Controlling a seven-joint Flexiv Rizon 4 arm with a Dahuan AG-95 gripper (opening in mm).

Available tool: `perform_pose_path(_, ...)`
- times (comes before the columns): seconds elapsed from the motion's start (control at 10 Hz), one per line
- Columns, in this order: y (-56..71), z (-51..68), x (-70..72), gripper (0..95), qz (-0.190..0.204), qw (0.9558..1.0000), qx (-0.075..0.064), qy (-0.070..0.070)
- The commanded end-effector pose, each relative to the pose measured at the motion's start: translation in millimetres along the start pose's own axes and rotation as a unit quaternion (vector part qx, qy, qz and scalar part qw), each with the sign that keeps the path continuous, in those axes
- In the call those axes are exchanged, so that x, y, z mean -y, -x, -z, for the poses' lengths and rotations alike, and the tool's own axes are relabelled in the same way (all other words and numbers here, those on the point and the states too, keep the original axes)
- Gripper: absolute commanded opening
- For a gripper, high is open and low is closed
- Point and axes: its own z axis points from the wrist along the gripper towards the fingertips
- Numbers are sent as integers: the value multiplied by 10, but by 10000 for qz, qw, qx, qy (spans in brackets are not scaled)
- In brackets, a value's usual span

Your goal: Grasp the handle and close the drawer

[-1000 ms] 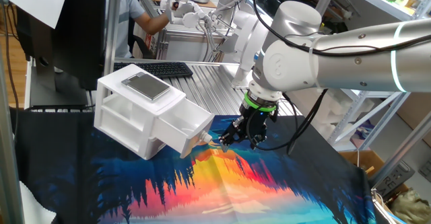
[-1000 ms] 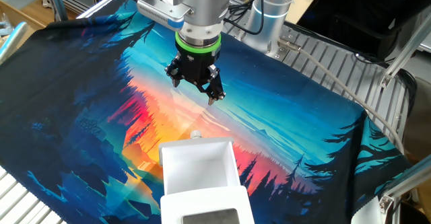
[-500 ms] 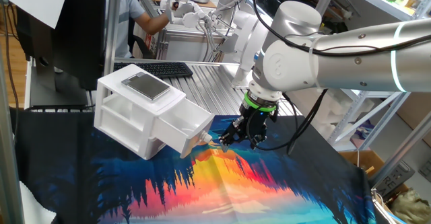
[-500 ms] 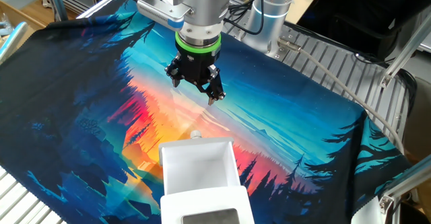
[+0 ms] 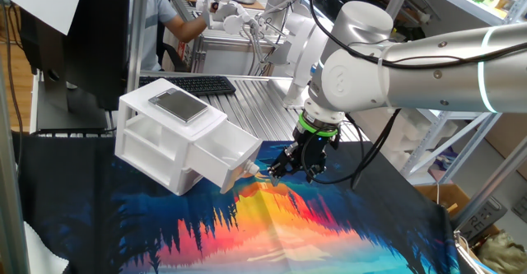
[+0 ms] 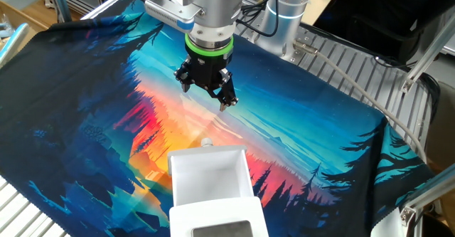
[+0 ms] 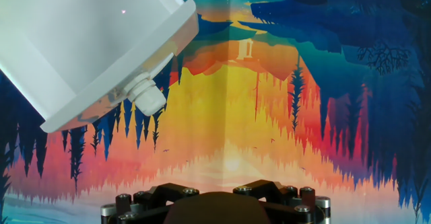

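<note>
The pincer (image 6: 207, 90) of the silver robot arm (image 5: 428, 56) hangs well above a sunset-forest printed cloth (image 6: 92, 102), its black fingers (image 6: 225, 97) spread apart and holding nothing. Just ahead of the fingertips and a little below, with a clear gap between, the small white handle (image 6: 207, 142) juts from the front of the white drawer (image 6: 211, 178), which stands pulled out of its cabinet (image 5: 169, 138). In the hand view the handle (image 7: 147, 94) sits up and to the left, under the drawer's (image 7: 87, 42) rim, untouched. Behind the drawer, farther from the pincer (image 5: 290, 164), the cabinet carries a dark flat slab (image 5: 179, 104) on its top. Beyond it lies a black keyboard (image 5: 191, 85) on a metal rack.
</note>
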Motion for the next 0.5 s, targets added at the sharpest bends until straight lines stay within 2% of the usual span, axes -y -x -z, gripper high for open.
perform_pose_path(0.1, 0, 0, 0, 0, -1070, 9942, 30, -27)
perform_pose_path(0.5, -1, 1, 1, 0, -1096, 9940, 23, -7)
